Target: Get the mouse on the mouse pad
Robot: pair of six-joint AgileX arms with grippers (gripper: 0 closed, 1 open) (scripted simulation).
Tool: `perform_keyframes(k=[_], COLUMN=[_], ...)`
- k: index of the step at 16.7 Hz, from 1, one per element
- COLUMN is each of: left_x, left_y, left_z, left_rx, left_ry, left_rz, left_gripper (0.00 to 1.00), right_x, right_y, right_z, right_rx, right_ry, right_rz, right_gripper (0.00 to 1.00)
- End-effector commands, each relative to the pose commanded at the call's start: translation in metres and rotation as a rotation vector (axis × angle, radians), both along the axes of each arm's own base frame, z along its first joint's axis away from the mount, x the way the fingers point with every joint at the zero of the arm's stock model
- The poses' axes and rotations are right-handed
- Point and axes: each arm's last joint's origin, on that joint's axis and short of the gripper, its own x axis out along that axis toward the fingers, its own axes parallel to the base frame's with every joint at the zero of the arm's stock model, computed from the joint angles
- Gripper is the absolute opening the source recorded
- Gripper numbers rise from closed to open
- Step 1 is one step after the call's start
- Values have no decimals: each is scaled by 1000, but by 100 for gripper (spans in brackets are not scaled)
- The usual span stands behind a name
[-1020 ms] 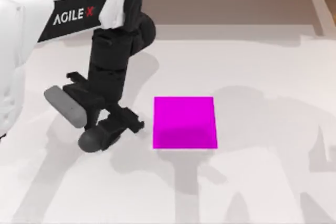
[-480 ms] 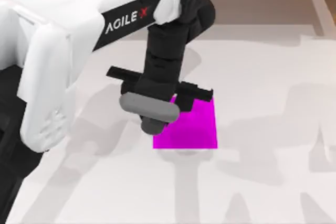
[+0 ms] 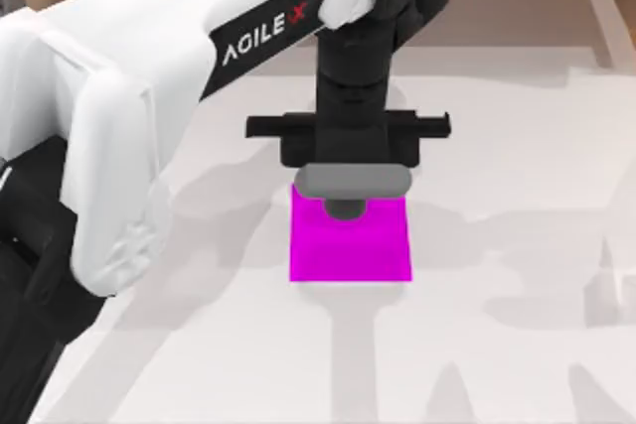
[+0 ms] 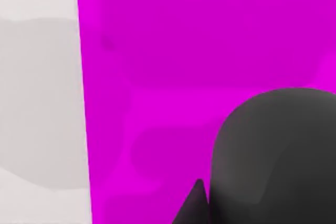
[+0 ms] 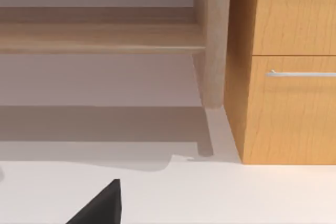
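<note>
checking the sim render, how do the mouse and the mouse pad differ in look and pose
The mouse is dark grey and rounded, bulging up; the mouse pad is bright magenta, flat and square. The mouse hangs under the left gripper above the pad's far part; the pad lies on the white table. The mouse looks smaller than the pad. Both are plain and unmarked.

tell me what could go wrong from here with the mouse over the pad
1. The left gripper carries the dark mouse over the far edge of the mouse pad, not its middle; released here, it might land partly off the pad.
2. How high the mouse hangs is unclear, so a drop could make it bounce or slide.
3. A thin, loose-looking pad might shift if the fingers brush it.
</note>
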Motion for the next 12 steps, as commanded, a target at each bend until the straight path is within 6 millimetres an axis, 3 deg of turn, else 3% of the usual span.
perform_keyframes(k=[7, 12], left_x=[1, 13], left_y=[-2, 13], left_z=[2, -2], left_rx=[-9, -8], left_ry=[-9, 0], left_rz=[17, 44], left_gripper=[0, 0], right_x=[0, 0], right_y=[0, 0], right_z=[0, 0], right_rx=[0, 0], right_ry=[0, 0], right_rz=[0, 0], right_gripper=[100, 100])
